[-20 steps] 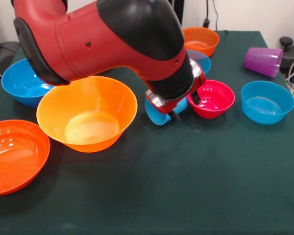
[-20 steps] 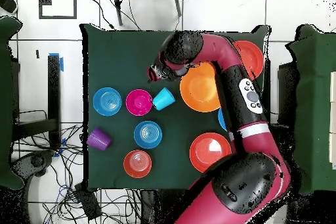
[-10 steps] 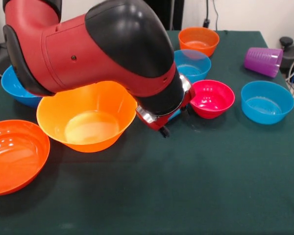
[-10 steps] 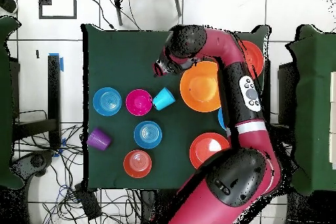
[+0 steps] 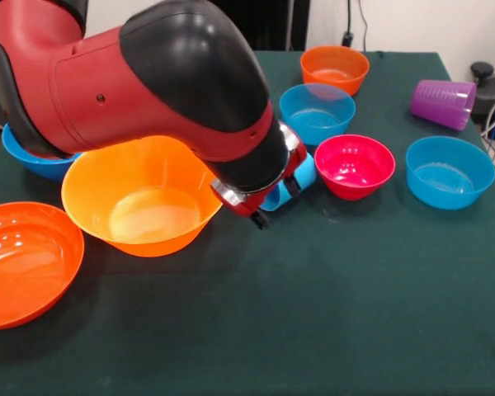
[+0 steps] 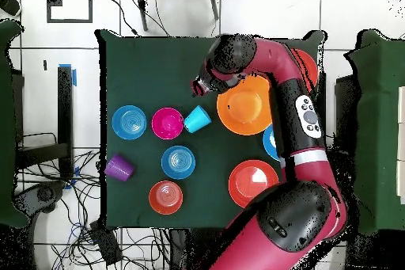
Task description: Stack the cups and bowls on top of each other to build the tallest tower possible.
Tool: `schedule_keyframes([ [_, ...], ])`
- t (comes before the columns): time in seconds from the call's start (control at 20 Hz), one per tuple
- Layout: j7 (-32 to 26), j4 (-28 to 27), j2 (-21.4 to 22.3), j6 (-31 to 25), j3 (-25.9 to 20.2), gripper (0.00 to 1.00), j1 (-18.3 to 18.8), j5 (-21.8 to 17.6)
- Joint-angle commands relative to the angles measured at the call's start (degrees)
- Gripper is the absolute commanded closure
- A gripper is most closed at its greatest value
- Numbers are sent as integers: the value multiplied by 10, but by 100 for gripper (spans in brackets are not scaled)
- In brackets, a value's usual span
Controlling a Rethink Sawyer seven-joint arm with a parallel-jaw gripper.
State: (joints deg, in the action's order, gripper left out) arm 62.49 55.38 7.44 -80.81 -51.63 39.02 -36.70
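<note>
The light blue cup [image 5: 295, 176] [image 6: 197, 119] lies on its side between the magenta-pink bowl [image 5: 355, 166] [image 6: 167, 123] and the large yellow-orange bowl [image 5: 145, 195] [image 6: 244, 105]. My gripper [image 5: 259, 216] [image 6: 198, 89] hangs low over the cloth just in front of the cup, apart from it in the overhead view. The purple cup [image 5: 443, 103] [image 6: 119, 167] lies on its side at the far right in the front view. Two small blue bowls [image 5: 318, 107] [image 5: 450, 171] and a small orange bowl [image 5: 335, 68] stand singly. Nothing is stacked.
A large red-orange bowl [image 5: 25, 260] sits near left in the front view. A large blue bowl [image 5: 31, 157] is mostly hidden behind my arm. Another red-orange bowl [image 6: 253, 181] shows near my base in the overhead view. Cables lie off the table's right edge.
My arm has swung left and toward the camera in the front view, taking the gripper from beside the pink bowl to in front of the blue cup. The cup and bowls have not moved.
</note>
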Motion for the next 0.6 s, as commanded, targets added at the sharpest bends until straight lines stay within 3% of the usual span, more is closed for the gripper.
schedule_keyframes([
  [0.05,-207,30,9,-19,58,0,16,-50],
  [0.6,-215,53,-2,-15,79,0,40,-61],
])
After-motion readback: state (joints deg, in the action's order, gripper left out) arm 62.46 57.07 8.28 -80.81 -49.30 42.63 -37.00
